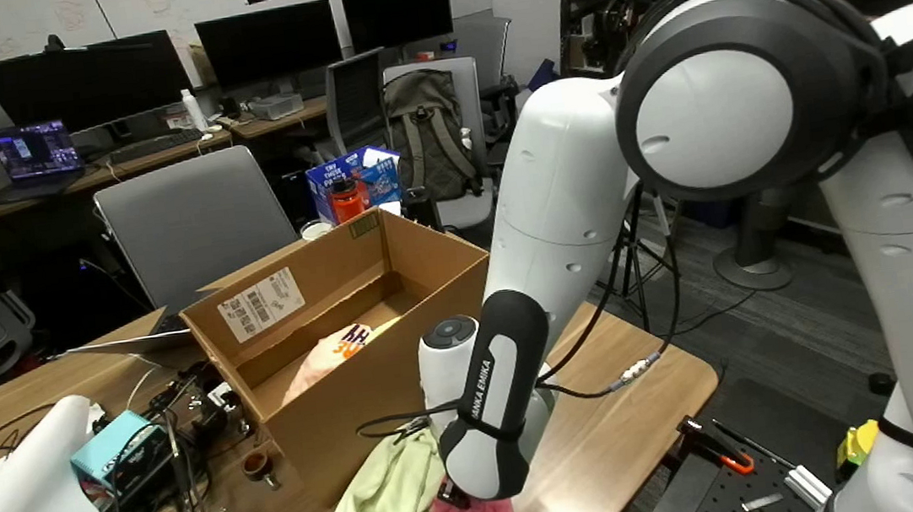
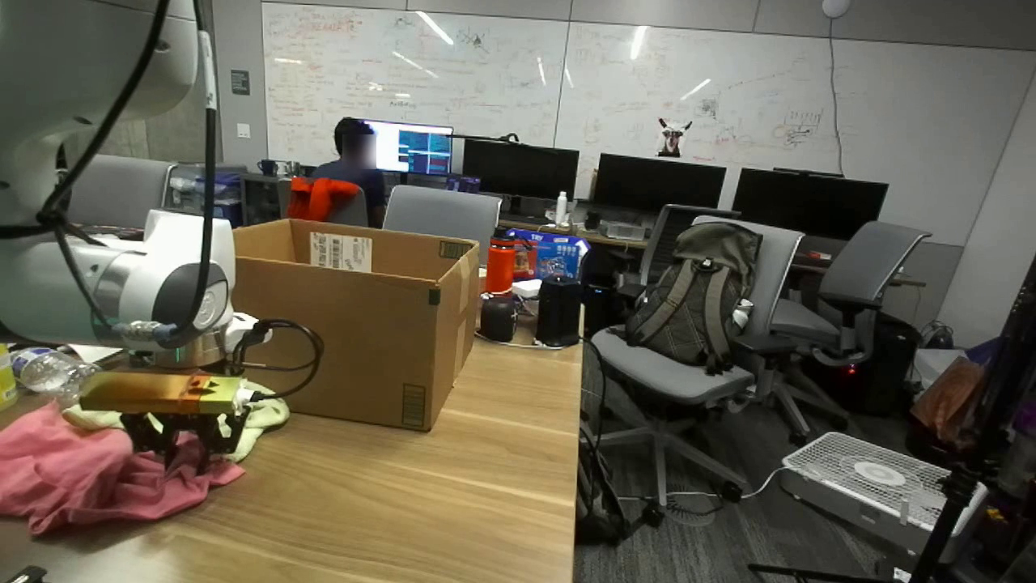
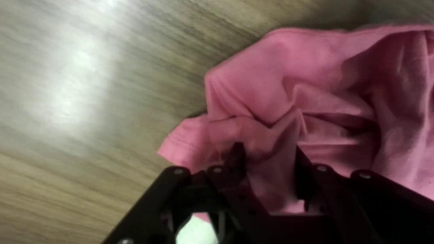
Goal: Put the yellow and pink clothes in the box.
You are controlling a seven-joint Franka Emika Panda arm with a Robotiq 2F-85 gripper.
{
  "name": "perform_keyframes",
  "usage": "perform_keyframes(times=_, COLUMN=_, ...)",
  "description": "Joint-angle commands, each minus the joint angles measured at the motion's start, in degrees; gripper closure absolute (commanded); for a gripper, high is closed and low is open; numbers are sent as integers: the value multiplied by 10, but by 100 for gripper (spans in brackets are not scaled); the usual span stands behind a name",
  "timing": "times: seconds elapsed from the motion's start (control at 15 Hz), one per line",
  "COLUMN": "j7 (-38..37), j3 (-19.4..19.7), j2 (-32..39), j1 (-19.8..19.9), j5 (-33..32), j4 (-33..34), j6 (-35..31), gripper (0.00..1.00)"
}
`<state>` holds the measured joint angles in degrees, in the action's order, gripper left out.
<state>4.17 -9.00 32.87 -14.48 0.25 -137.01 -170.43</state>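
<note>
In an exterior view, the table (image 2: 405,518) runs from the pink cloth (image 2: 89,470), lower left, to an edge just right of bottom centre; the open box (image 2: 340,348) stands centre left. The pink cloth lies crumpled against pale yellow cloth (image 1: 380,493), beside the box. In the wrist view, the gripper (image 3: 269,162) has fingers partway apart, a pink fold between; I cannot tell if it grips. The arm (image 1: 548,161) reads "ANKA EMIKA"; the box's label (image 1: 260,304) is illegible.

Pink cloth (image 3: 257,81): I see solid rose pink
Yellow cloth (image 1: 380,493): pale, greenish yellow to me
Box (image 2: 348,348): brown; white label (image 2: 340,253) barred in black
Table (image 2: 388,510): tan, streaked wood grain
My gripper (image 3: 270,166): black at the fingers (image 3: 237,159)
</note>
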Motion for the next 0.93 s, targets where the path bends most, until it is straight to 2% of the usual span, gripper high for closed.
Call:
perform_keyframes(times=0.0, j7=-24, j3=15, j2=-13, j1=-17, j5=-20, j4=-6, j6=-16, gripper=95)
perform_keyframes(times=0.07, j7=-25, j3=16, j2=-20, j1=-19, j5=-20, j4=-9, j6=-16, gripper=100)
perform_keyframes(times=0.2, j7=-31, j3=25, j2=-34, j1=-30, j5=-23, j4=-14, j6=-18, gripper=96)
perform_keyframes(times=0.87, j7=-100, j3=89, j2=-135, j1=-96, j5=-70, j4=-29, j6=-7, gripper=96)
